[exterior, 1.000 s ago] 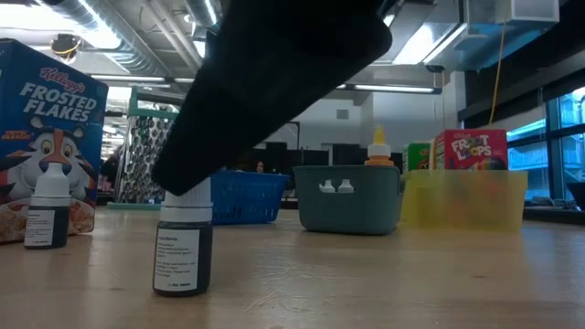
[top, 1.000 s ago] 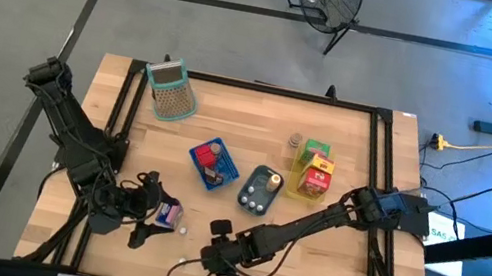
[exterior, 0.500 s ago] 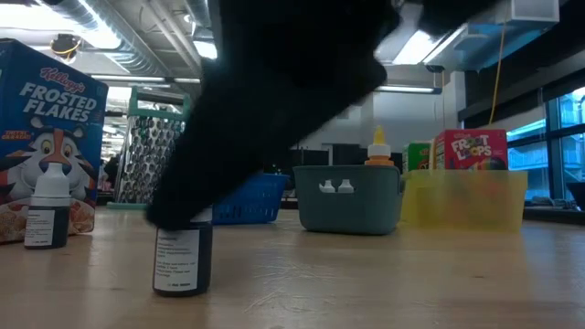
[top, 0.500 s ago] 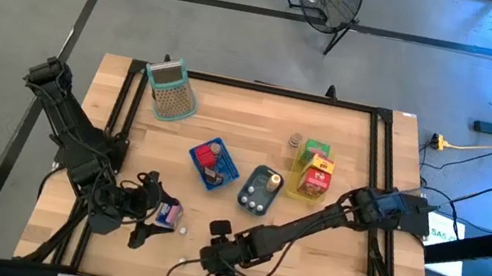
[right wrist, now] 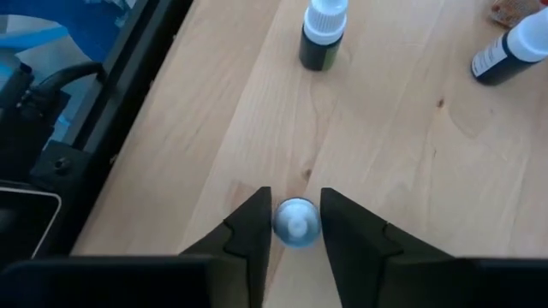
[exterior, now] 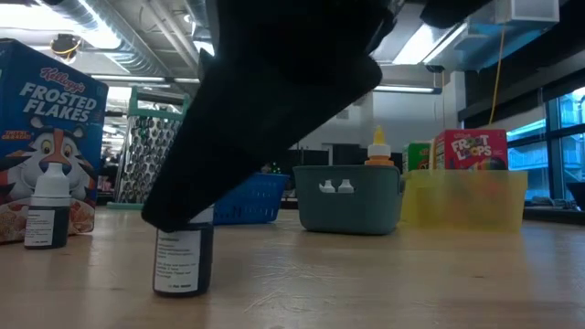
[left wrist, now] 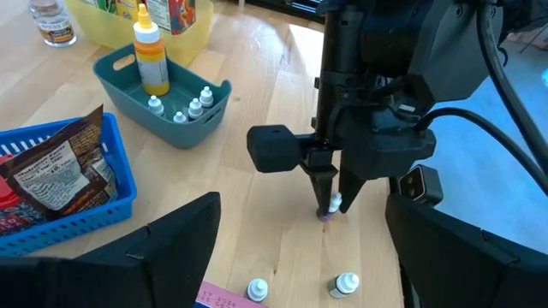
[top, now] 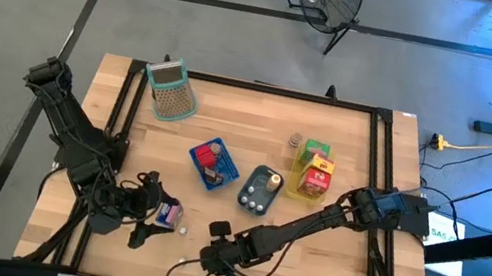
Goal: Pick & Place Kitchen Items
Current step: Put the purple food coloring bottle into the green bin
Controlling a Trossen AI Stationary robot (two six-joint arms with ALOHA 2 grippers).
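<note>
A small dark dropper bottle (exterior: pixel 183 260) with a white cap (right wrist: pixel 296 221) stands upright on the wooden table near its front edge. My right gripper (right wrist: pixel 296 226) reaches down over it and is closing on the cap; in the low view a dark finger hides the cap. My left gripper (top: pixel 152 210) hovers open at the front left, by a pink packet (top: pixel 169 214). Two more little bottles (left wrist: pixel 255 289) (left wrist: pixel 345 284) stand on their bases between the two grippers. A small Frosted Flakes box (exterior: pixel 50 137) stands upright behind another bottle (exterior: pixel 46 215). My right gripper has the bottle's white cap (right wrist: pixel 296 214) between its two fingers (right wrist: pixel 253 231), one on each side. The fingers come from above, slanting down from the table's right. The bottle stays upright with its base (exterior: pixel 181 288) on the table.
Mid-table sit a blue basket (top: pixel 213 165) with packets, a teal tray (top: pixel 260 189) with little bottles, and a yellow tray (top: pixel 313 170) with small boxes. A grater (top: pixel 171 89) stands at the far left. Bare wood lies to the right of the right gripper.
In the low view my right gripper's finger has sunk a little over the bottle's white cap, which showed below it a second ago. The bottle stands where it was.
</note>
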